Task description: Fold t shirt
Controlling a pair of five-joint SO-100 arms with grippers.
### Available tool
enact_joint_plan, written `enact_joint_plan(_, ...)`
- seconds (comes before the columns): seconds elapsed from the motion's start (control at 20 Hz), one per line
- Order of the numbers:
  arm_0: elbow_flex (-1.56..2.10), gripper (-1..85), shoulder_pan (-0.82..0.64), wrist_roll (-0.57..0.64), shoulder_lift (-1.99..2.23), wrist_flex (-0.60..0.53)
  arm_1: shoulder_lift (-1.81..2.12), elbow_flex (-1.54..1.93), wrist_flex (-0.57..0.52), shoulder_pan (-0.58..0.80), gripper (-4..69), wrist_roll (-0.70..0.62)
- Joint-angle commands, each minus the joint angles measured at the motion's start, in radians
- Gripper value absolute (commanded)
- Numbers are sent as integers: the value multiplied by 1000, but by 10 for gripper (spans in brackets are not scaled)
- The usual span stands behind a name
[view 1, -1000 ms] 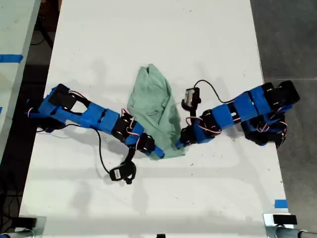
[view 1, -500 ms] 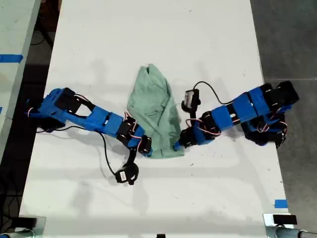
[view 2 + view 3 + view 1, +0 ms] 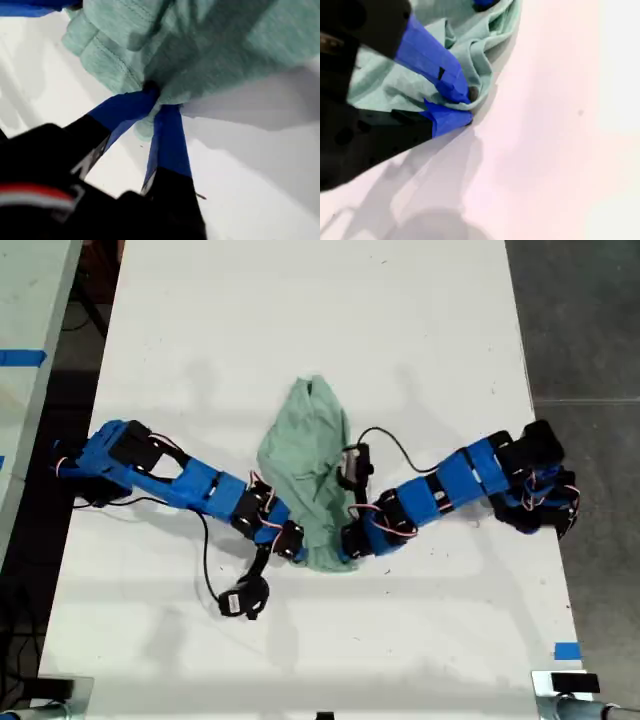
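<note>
The pale mint-green t shirt [image 3: 305, 450] lies bunched in the middle of the white table [image 3: 300, 310]. Both blue arms meet at its edge nearest the exterior view's bottom. My first gripper [image 3: 293, 546] comes in from the exterior view's left and is shut on a fold of the shirt's hem [image 3: 120, 65], its blue fingertips [image 3: 131, 106] pinching the cloth. My second gripper [image 3: 346, 544] comes in from the exterior view's right and is shut on the shirt's edge [image 3: 480, 65], with fabric between its fingertips [image 3: 454, 85].
Each arm's wrist camera [image 3: 243, 599] hangs on a black cable beside it, the second arm's camera [image 3: 354, 462] over the shirt. Blue tape [image 3: 566, 651] marks the table near the exterior view's lower right corner. Another table [image 3: 25, 310] stands at that view's left.
The second arm has swung toward the exterior view's left, bringing its gripper close to the first. The shirt's held edge has bunched narrower.
</note>
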Motion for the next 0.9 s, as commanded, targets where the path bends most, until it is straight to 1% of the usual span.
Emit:
enact_joint_plan(0.0,-38,-1,138,-6,38,18,-187,-477,184,-95,14,-71)
enact_joint_plan(0.05,-38,-1,160,-26,63,44,-212,-575,229,-103,14,-81)
enact_joint_plan(0.15,-28,-1,175,-44,152,98,-150,-594,259,-94,14,-84)
enact_joint_plan(0.3,-17,-1,107,-38,287,215,-6,-560,293,-14,14,-130)
enact_joint_plan(0.45,2,-1,-26,-5,433,307,126,-540,324,110,14,-201)
enact_joint_plan(0.55,8,-1,-144,49,512,350,199,-515,350,206,14,-229)
enact_joint_plan(0.65,8,-1,-267,112,560,365,258,-479,383,318,14,-245)
enact_joint_plan(0.85,8,-1,-492,210,574,374,348,-348,388,549,14,-295)
